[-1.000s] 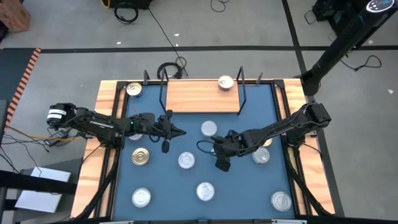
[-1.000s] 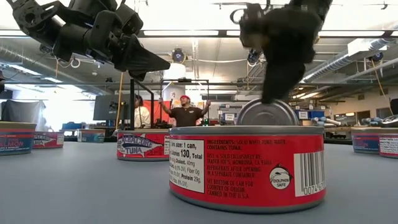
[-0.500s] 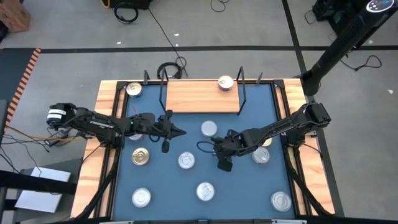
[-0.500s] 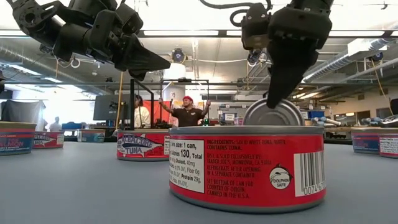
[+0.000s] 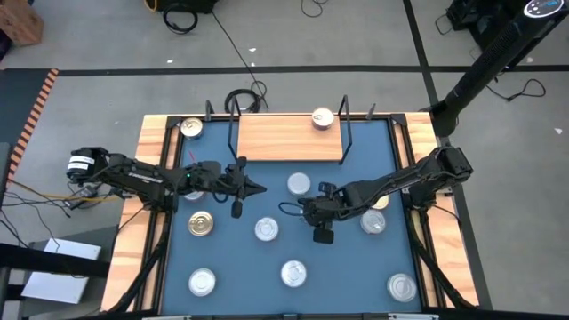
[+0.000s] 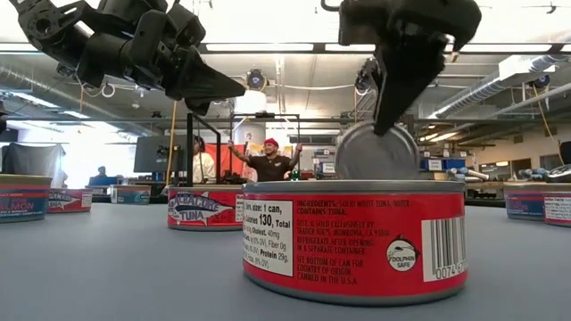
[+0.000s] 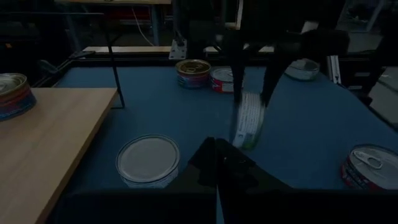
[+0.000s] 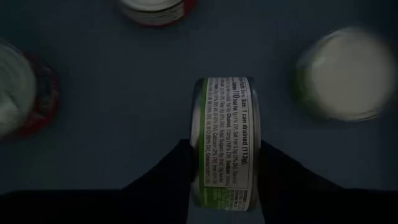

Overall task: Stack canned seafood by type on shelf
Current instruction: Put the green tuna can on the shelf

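Since the earlier frame the right claw [image 8: 224,186] has lifted its green-labelled can [image 8: 224,140], gripped on edge, above the worktop [image 5: 240,267]; label reads "Drained".

The high view looks straight down on the whole table [image 5: 267,258] from well above. The low view sits at table height, close behind a red tin [image 6: 355,239], facing across into the room. The left wrist view looks along the table toward the right arm; the right wrist view looks down at close range. All four views share the held tin [image 8: 224,142].
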You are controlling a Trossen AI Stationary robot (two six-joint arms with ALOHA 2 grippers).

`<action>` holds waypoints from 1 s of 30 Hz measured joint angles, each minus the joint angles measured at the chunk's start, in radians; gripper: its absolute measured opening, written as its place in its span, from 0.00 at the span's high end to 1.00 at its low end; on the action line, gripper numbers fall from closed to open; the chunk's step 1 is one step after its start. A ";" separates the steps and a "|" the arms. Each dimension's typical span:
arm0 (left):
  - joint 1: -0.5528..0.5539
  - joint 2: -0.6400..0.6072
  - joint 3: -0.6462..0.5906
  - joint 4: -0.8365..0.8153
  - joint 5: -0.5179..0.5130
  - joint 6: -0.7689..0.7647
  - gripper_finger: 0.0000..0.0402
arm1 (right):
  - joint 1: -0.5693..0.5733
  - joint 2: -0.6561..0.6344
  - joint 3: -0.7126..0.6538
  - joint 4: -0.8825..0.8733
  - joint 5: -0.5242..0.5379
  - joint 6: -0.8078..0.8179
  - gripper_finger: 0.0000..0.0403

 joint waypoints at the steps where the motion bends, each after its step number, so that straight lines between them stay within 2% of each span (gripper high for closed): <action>1: 0.000 0.000 0.000 0.003 0.000 -0.004 1.00 | -0.004 0.000 0.022 -0.034 0.023 -0.031 0.66; 7: -0.002 0.000 0.000 0.019 0.008 -0.028 1.00 | -0.063 -0.001 0.140 -0.132 0.201 -0.241 0.66; 13: -0.002 0.000 0.000 0.045 0.010 -0.029 1.00 | -0.179 -0.001 0.160 -0.019 0.343 -0.557 0.66; 23: -0.002 0.000 0.000 0.044 0.012 -0.029 1.00 | -0.420 0.109 0.159 0.333 0.313 -1.025 0.66; 30: -0.002 0.000 0.000 0.042 0.012 -0.028 1.00 | -0.537 0.224 0.158 0.453 0.298 -1.197 0.66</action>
